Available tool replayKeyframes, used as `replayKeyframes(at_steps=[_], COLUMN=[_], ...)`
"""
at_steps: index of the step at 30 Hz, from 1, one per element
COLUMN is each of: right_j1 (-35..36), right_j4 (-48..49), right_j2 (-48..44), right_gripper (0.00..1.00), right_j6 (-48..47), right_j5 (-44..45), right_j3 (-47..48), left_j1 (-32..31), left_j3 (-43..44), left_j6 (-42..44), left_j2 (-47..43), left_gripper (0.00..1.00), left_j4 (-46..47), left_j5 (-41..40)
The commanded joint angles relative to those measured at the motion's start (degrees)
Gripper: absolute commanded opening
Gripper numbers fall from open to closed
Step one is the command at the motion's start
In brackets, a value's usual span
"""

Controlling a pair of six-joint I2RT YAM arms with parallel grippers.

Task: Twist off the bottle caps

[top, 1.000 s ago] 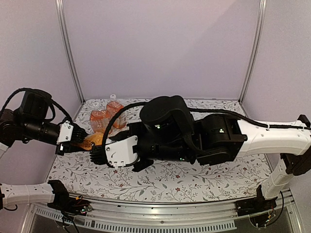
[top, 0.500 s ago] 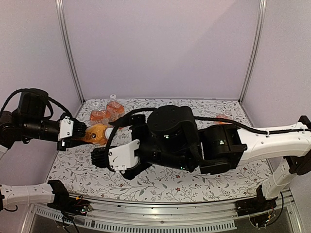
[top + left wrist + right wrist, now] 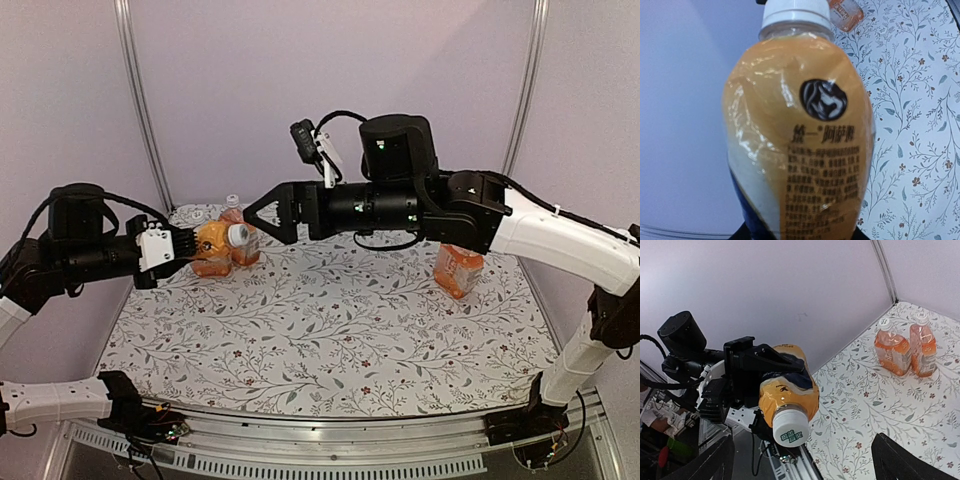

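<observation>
A fat orange bottle (image 3: pixel 212 242) lies sideways in the air at the table's left, with my left gripper (image 3: pixel 188 250) shut on its lower body. Its white cap (image 3: pixel 238 234) points right, towards my right gripper (image 3: pixel 262 218). That gripper stands open just off the cap, touching nothing. The right wrist view looks straight at the cap (image 3: pixel 790 427) and the bottle (image 3: pixel 787 390), with my open right gripper (image 3: pixel 802 462) framing them. The bottle (image 3: pixel 800 135) and its cap (image 3: pixel 796 12) fill the left wrist view.
Two capped orange bottles (image 3: pixel 892 352) (image 3: pixel 922 347) stand together at the back left corner, close behind the held one. A squarer orange bottle (image 3: pixel 458 270) stands at the right of the flowered table (image 3: pixel 330 340), partly behind my right arm.
My right gripper has opened, and its arm rose slightly to cap height. The left arm carried the bottle towards the back of the table.
</observation>
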Motion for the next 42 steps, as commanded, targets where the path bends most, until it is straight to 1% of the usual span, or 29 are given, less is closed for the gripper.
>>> replayKeyframes(at_steps=[1,4,5,9,11,16,19,23,27,29,31,32,34,36,37,39,41,42], right_j1=[0.9,0.8,0.7,0.5,0.3,-0.6,-0.9,-1.0,-1.1,-1.2,-1.1,-1.1,-1.1,-0.7,0.0,2.2,6.1,8.3], right_j4=[-0.6,-0.2,0.1,1.2,1.3,1.3,1.3,1.4,1.6,1.6,1.5,1.5,1.6,0.9,-0.1,-4.4,-9.3,-10.9], right_j2=[5.3,7.4,8.0,9.0,8.9,7.8,7.5,7.9,7.9,8.0,8.1,8.2,8.4,8.4,8.2,6.8,5.2,4.2], right_gripper=[0.93,0.85,0.77,0.58,0.56,0.57,0.53,0.41,0.18,0.12,0.03,0.0,0.0,0.0,0.0,0.0,0.0,0.0], right_j6=[20.1,21.4,21.6,22.2,22.2,22.0,21.7,21.6,21.3,21.0,20.4,20.0,18.5,14.7,11.3,0.4,-12.6,-22.9], right_j5=[-11.6,-12.1,-12.4,-12.1,-11.4,-9.6,-9.3,-9.5,-9.5,-9.8,-10.5,-11.0,-13.0,-15.5,-16.0,-13.8,-8.4,-5.3], right_j3=[3.2,5.5,6.0,6.2,6.0,5.1,5.2,5.3,5.4,5.5,5.6,5.6,5.7,5.6,5.6,5.7,5.4,4.8], left_j1=[-0.5,-0.5,-0.5,-0.6,-0.6,-0.7,-0.7,-0.8,-0.8,-0.8,-0.8,-0.8,-0.9,-0.9,-0.9,-0.9,-0.9,-1.0], left_j3=[-0.8,-1.0,-1.1,-1.1,-1.1,-1.2,-1.3,-1.2,-1.1,-1.0,-1.0,-0.9,-0.8,-0.2,0.2,1.0,1.2,1.1], left_j6=[1.2,1.5,1.6,1.7,1.7,1.7,1.8,2.0,2.3,2.4,2.5,2.4,2.0,1.0,0.5,0.2,1.1,2.0], left_j2=[-0.3,-0.3,-0.3,-0.5,-0.5,-0.7,-0.7,-0.7,-0.6,-0.6,-0.6,-0.6,-0.6,-0.5,-0.5,-0.5,-1.1,-1.5], left_gripper=[0.36,0.36,0.36,0.36,0.36,0.36,0.36,0.36,0.36,0.36,0.36,0.36,0.36,0.36,0.36,0.36,0.36,0.36], left_j4=[3.2,3.2,3.2,3.2,3.0,2.9,3.0,2.9,2.7,2.8,2.7,2.7,2.5,1.7,0.9,-1.5,-4.3,-5.3], left_j5=[-1.8,-1.8,-1.8,-1.8,-1.8,-1.8,-1.8,-1.8,-1.8,-1.8,-1.8,-1.8,-1.8,-1.2,-0.3,2.2,4.9,6.2])
